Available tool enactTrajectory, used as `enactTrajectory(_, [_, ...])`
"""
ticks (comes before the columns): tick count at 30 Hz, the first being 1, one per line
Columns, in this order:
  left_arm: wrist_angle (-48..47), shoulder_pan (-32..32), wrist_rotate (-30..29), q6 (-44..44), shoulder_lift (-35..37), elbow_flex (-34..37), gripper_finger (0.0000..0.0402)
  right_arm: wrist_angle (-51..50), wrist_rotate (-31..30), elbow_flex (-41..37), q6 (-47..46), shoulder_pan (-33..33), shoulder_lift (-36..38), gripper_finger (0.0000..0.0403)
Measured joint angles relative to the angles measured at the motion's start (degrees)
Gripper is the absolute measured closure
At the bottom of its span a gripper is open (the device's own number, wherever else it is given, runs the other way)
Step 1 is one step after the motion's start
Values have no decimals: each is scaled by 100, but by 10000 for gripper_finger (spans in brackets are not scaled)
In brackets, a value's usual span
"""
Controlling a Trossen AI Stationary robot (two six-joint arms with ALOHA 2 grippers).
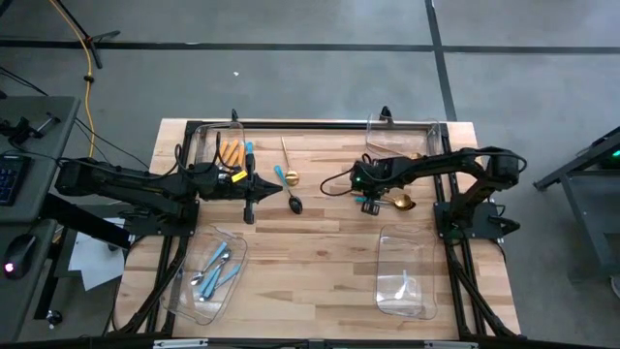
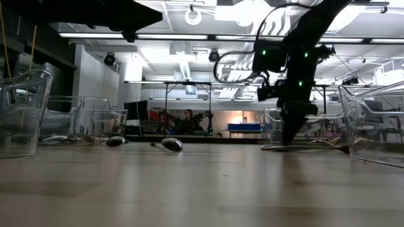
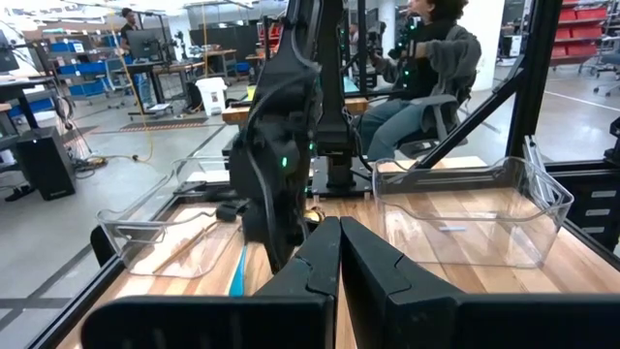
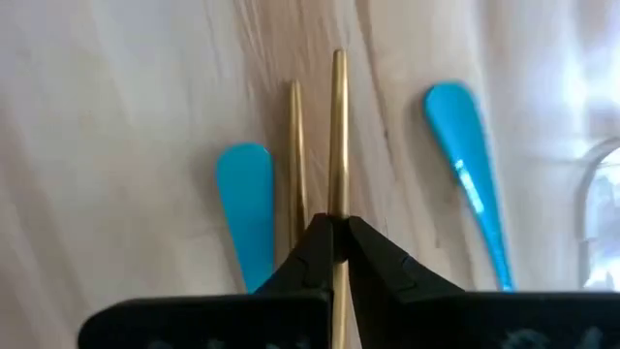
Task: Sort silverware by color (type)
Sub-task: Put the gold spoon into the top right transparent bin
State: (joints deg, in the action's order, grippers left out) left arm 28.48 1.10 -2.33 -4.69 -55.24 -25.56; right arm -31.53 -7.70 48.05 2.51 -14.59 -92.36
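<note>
My right gripper (image 1: 374,201) points down at the table's right middle, shut on a gold piece of silverware (image 1: 401,202). In the right wrist view a second gold handle (image 4: 294,155) lies beside it, between two teal handles (image 4: 244,208) (image 4: 467,184). At mid-table a gold spoon (image 1: 287,161) and a teal-handled black spoon (image 1: 290,197) lie flat on the wood. My left gripper (image 3: 339,233) hovers shut and level above the table's left middle (image 1: 276,187), holding nothing. My right gripper pinches the gold piece by its thin handle (image 4: 338,199) between its two fingertips (image 4: 315,242). The fingers come from above, pointing steeply down, one on each side of the handle. The handle lies along the wood; whether it is lifted clear I cannot tell.
Clear bins stand at the corners: far left (image 1: 205,145) with orange-handled pieces, near left (image 1: 182,291) with light-blue-handled pieces, near right (image 1: 407,291), far right (image 1: 378,131). A seated person (image 3: 426,68) shows beyond the table's right side. Bare wood lies in the near middle.
</note>
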Motion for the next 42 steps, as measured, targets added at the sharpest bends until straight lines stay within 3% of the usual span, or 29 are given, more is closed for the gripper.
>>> enactTrajectory(13, [-36, 0, -2, 1, 0, 0, 398, 192, 35, -20, -133, 0, 1500, 402])
enactTrajectory(19, [-47, 0, 17, 17, 2, 0, 398, 2556, 819, -1096, -322, 2, 2500, 403])
enactTrajectory(23, [3, 0, 17, 11, 1, 0, 398, 4201, 868, -1745, -511, 2, 2876, 403])
enactTrajectory(28, [416, 0, -279, -33, 2, 0, 398, 5802, 920, -2017, -385, 1, 2842, 403])
enactTrajectory(33, [487, 32, -1016, -335, -95, 0, 398, 6836, 1172, -2094, -138, 0, 2695, 403])
enactTrajectory(35, [563, 124, -1049, -339, -274, 0, 398, 7064, 1276, -2094, -60, 2, 2602, 403])
enactTrajectory(38, [984, 329, -756, -291, -738, 0, 398, 7360, 1313, -2094, 14, 2, 2443, 403])
enactTrajectory(42, [1966, 716, 234, 21, -1515, 0, 398, 7731, 1513, -2098, 38, 2, 2207, 403])
